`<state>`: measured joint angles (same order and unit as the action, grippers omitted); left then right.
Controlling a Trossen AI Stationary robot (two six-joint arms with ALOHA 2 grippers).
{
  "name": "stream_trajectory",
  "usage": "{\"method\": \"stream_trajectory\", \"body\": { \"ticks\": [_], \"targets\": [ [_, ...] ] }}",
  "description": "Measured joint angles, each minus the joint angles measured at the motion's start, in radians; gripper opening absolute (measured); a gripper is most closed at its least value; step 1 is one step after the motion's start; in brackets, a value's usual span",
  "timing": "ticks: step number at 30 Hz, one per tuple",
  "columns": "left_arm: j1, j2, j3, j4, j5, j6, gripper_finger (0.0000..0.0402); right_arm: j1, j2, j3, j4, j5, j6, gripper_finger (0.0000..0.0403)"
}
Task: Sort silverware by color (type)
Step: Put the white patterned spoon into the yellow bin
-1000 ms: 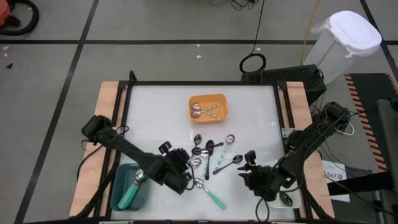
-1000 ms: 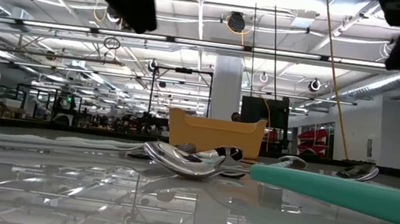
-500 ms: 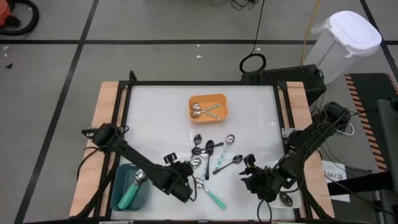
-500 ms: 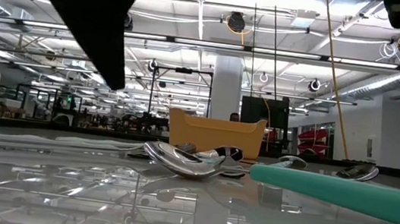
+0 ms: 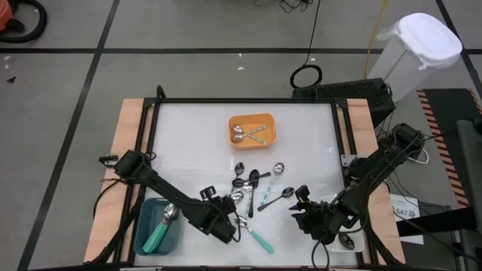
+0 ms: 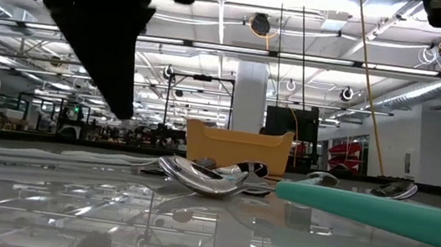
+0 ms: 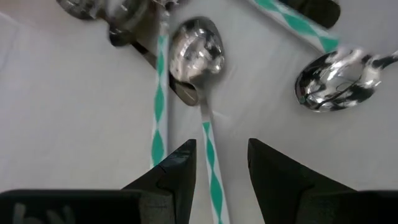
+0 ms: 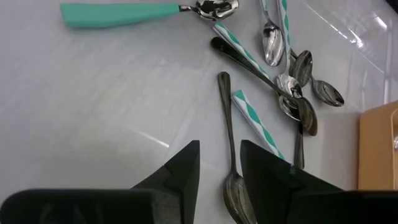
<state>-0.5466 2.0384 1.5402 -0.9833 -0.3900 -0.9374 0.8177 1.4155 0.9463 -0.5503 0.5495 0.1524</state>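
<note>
1. The high view alone shows the whole layout: a loose cluster of spoons point(image 5: 256, 190) in the middle of the white tabletop point(image 5: 188, 143), an orange tray point(image 5: 252, 129) farther back holding two shiny spoons, and a teal tray point(image 5: 160, 226) at the near left with teal-handled spoons in it.
2. In that view the left hand point(image 5: 228, 229) sits low beside the near end of the cluster, just beside a solid teal-handled spoon point(image 5: 254, 234); the right hand point(image 5: 301, 218) is on the other side of the cluster, apart from it.
3. The left wrist view shows what the high view cannot: the left hand's fingers point(image 7: 177, 174) stand apart, with the handle of a spoon with a teal-and-white patterned handle point(image 7: 211, 168) running between them. Whether they touch it cannot be told.
4. The right wrist view shows the right hand's fingers point(image 8: 180, 171) apart above the tabletop, and a dark spoon point(image 8: 231, 155) lying below them, seen in the gap between their tips.
5. The low view gives only dark arm shapes at its upper corners, the orange tray's wall point(image 6: 239, 147), a heap of shiny bowls point(image 6: 210, 175) and a teal handle point(image 6: 378, 215).
6. A white tray point(image 5: 348, 239) at the near right is mostly hidden by the right arm; its contents are hard to make out.
</note>
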Motion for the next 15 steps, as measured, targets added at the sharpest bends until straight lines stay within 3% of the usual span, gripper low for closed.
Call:
{"method": "stream_trajectory", "body": {
  "ticks": [15],
  "targets": [
    [0.072,0.070,-0.001,-0.003,0.077,0.045,0.0143,0.000,0.000,0.001,0.003,0.000,-0.007,0.0109]
  ]
}}
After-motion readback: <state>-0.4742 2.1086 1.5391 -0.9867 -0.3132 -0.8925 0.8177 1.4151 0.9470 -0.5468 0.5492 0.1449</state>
